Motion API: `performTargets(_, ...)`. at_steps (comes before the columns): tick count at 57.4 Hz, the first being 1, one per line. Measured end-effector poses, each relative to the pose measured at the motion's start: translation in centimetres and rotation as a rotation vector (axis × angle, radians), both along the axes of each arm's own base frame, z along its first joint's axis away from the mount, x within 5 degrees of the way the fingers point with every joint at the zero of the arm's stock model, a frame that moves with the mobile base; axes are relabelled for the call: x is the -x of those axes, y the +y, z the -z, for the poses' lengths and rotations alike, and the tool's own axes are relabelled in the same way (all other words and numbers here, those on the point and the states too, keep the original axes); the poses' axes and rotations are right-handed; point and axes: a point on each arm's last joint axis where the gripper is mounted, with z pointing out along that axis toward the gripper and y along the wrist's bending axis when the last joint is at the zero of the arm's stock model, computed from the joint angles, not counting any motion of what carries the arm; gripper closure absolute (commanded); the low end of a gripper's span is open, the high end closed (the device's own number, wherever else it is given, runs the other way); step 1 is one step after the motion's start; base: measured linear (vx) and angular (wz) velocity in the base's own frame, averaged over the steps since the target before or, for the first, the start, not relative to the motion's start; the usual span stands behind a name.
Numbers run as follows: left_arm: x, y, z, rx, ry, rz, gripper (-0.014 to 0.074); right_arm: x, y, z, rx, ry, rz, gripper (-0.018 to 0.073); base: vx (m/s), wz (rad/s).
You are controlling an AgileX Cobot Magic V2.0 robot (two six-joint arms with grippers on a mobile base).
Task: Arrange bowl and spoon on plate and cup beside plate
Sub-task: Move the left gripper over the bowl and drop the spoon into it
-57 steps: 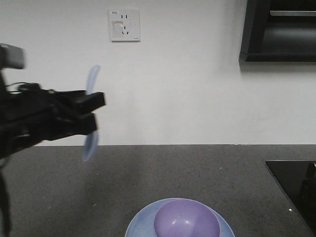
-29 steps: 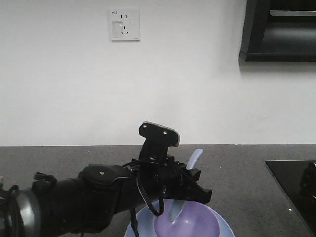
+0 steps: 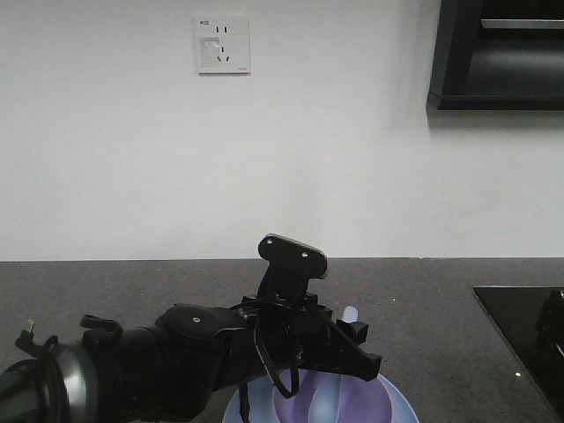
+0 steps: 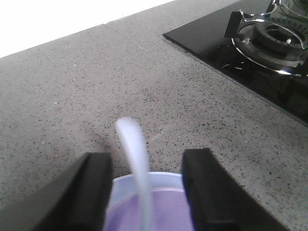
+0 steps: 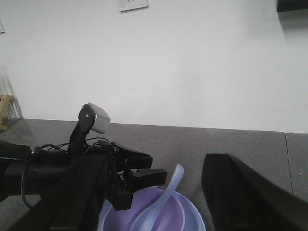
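**Spoon.** The short pale blue soup spoon with the thick curved handle stands with its scoop down in the small round lavender-purple bowl. Its long axis is steeply tilted. In the right wrist view the handle climbs up and to the right of the picture. In the left wrist view it rises away from the camera toward the back of the counter, the tip bending a little left.

**Bowl.** It sits on the round pale blue plate, on the grey speckled stone countertop.

**My left arm.** It reaches nearly level from the left, low over the counter. My left gripper is above the bowl, one finger over the other as seen from the front.

**Grip.** In the left wrist view my left gripper is released. Counter shows on both sides of the handle, and neither black finger touches it.

**My right gripper.** The right gripper is spread wide, with nothing between its fingers.

**Differences between views.**
- The front view shows only the spoon's tip above the gripper, and a white wall socket.
- Only the left wrist and front views show the black gas hob, to the right.
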Motion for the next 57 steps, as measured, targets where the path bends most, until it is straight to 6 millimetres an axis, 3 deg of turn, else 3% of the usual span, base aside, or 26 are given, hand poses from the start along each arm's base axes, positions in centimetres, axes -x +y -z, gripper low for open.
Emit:
performTargets(6, 0.1, 0.5, -1.2, 0.017, -0.022, -0.023, 0.0078, 0.0, 0.0, 0.0, -0.003, 0.001, 0.000, 0.0062, 0.00, 0.00)
performTargets(12, 0.2, 2.0, -3.8, 0.059, -0.069, -0.066, 0.0113, 0.0, 0.0, 0.0, -0.003, 0.001, 0.000, 0.0062, 0.00, 0.00)
performTargets(21, -0.1, 6.0, -8.3, 0.091, -0.188, -0.146, 0.0150, 0.0, 0.0, 0.0, -0.004, 0.000, 0.001, 0.0062, 0.00, 0.00)
performTargets(32, 0.1, 11.0, -12.2, 0.130, -0.286, -0.248, 0.0150, 0.0, 0.0, 0.0, -0.004, 0.001, 0.001, 0.0062, 0.00, 0.00)
performTargets(46, 3.4, 16.6, -12.3, 0.106, -0.306, -0.344, 0.0150, 0.0, 0.0, 0.0, -0.004, 0.001, 0.001, 0.0062, 0.00, 0.00)
performTargets(57, 6.3, 19.3, -11.7, 0.100, -0.311, -0.388, 0.0150, 0.0, 0.0, 0.0, -0.004, 0.001, 0.001, 0.0062, 0.00, 0.00)
